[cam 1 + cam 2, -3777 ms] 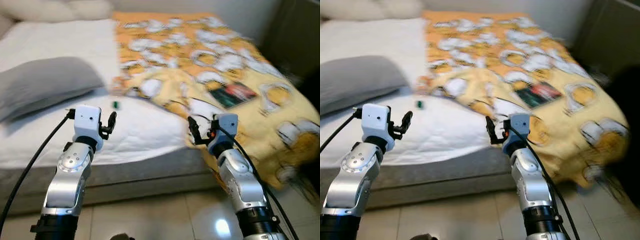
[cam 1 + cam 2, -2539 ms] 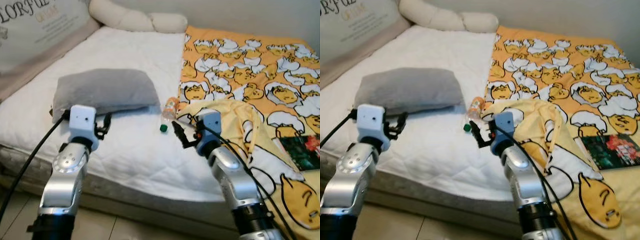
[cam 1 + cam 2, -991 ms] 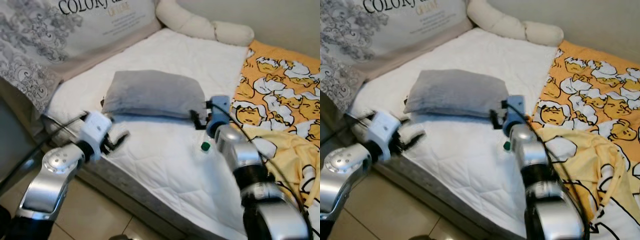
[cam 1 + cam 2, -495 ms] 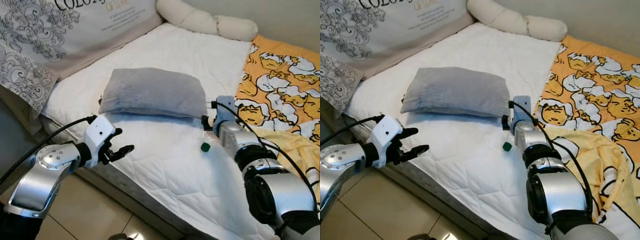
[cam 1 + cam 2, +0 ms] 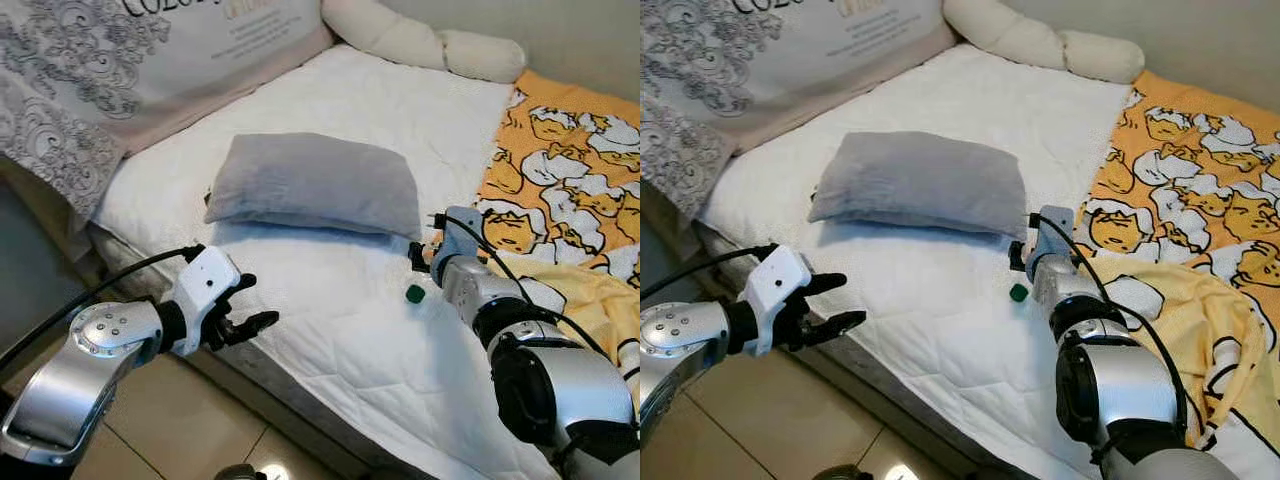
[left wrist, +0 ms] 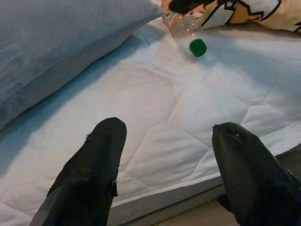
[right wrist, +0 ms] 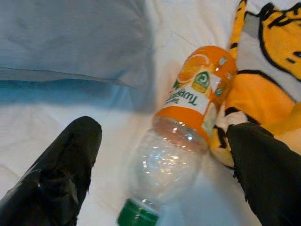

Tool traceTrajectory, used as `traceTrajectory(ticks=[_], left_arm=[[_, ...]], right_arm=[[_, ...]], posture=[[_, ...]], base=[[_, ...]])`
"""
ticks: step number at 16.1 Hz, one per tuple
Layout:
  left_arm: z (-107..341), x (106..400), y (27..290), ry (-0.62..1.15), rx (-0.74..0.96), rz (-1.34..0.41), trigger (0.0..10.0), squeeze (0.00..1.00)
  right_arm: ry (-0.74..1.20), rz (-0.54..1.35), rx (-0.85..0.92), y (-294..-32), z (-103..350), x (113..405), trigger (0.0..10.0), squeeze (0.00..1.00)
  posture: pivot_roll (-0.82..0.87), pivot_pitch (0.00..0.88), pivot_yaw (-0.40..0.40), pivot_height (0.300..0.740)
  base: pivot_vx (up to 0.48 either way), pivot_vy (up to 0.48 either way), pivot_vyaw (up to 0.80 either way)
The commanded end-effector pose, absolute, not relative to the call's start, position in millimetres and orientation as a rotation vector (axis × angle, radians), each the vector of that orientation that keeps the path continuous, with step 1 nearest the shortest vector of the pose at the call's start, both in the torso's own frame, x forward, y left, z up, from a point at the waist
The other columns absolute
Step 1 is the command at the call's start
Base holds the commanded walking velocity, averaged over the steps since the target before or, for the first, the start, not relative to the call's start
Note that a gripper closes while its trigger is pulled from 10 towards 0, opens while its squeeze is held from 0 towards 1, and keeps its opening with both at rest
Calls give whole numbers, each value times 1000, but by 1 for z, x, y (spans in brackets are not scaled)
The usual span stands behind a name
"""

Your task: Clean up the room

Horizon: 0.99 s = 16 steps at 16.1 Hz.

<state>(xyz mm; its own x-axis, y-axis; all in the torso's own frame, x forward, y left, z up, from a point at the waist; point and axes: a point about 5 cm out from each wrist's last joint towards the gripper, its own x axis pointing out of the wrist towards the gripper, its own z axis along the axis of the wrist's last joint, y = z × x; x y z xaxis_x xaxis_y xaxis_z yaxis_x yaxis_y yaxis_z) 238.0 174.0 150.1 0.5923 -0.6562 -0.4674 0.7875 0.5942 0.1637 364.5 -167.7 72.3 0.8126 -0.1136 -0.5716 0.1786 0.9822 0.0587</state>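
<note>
Orange-labelled plastic bottle (image 7: 181, 146) between right gripper's (image 7: 160, 174) spread fingers (image 7: 61, 174).

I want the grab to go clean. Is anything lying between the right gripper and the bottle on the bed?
Nothing visible. The right gripper has open jaws straddling the bottle, which lies on the white mattress between the grey pillow and the yellow blanket.

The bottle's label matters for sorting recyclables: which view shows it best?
The right wrist view: the bottle lies close between the open fingers, orange label readable. The left wrist view shows it small; the eye views show mostly its green cap.
</note>
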Motion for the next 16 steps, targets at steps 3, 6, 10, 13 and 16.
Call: traceTrajectory(ticks=[3, 6, 10, 13, 16], left_arm=[[156, 232, 174, 382, 382, -866, 10000, 0], [160, 231, 172, 378, 375, -848, 10000, 0], [160, 222, 169, 397, 364, -847, 10000, 0], [166, 214, 171, 409, 357, -846, 10000, 0], [169, 210, 172, 417, 357, -847, 10000, 0]], right_arm=[[624, -196, 130, -173, 63, 358, 10000, 0], [620, -223, 152, -178, 61, 356, 10000, 0], [624, -229, 172, -180, 56, 353, 10000, 0], [626, -240, 207, -183, 51, 349, 10000, 0], [600, -235, 273, -181, 53, 351, 10000, 0]], posture=[[128, 70, -62, 740], [139, 108, -64, 740], [155, 153, -57, 740], [184, 186, -49, 740], [193, 191, -49, 740]], base=[[0, 0, 0], [0, 0, 0], [0, 0, 0], [0, 0, 0], [0, 0, 0]])
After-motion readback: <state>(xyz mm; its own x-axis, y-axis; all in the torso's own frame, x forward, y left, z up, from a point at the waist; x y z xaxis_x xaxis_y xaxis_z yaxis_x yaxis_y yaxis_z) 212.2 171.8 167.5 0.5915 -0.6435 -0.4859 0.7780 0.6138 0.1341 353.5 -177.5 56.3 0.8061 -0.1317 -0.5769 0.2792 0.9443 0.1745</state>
